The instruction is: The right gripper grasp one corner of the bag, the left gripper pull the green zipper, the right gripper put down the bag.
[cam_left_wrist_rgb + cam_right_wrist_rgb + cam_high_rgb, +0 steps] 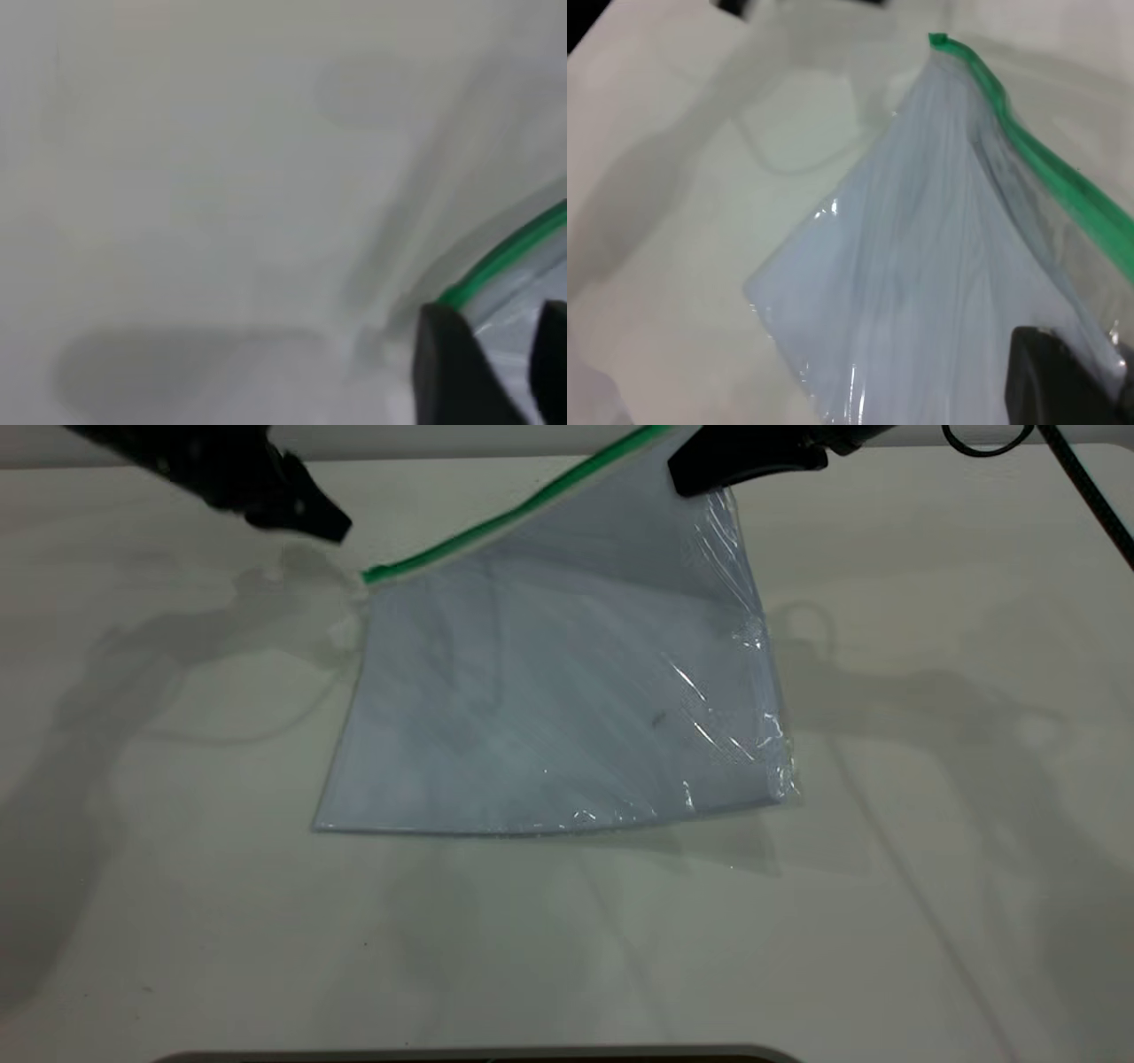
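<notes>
On the white table [567,957], nearest the outside camera, the lower edge of the bag [549,717] is seen rising toward the right, with its right plain corner lifted off the surface. Shiny wrinkles are noted along the bag's right-hand edge and near its lower right corner. A pale bluish-white sheet is visible inside the clear plastic.

Farther back, the bag is lifted off the table and slopes upward toward the right arm's side. The green zipper [514,514] is seen running along this raised far edge, from a low end on the left up to a high end at the top of the exterior view. The low end of the strip lies close above the table. No slider tab can be made out in any view.

At the high end, the corner of the bag [660,438] is held by the right gripper [687,474], whose jaws are closed on the plastic just beside the green strip. In the right wrist view the bag [921,266] is seen hanging away from that gripper [1063,381], with the green zipper [1036,159] along one side.

At the far left, the left gripper [332,524] is held above the table, near the low end of the strip but apart from it. In the left wrist view its fingers [452,372] are seen parted by a narrow gap, holding nothing, with the green zipper [505,261] just beyond them.
</notes>
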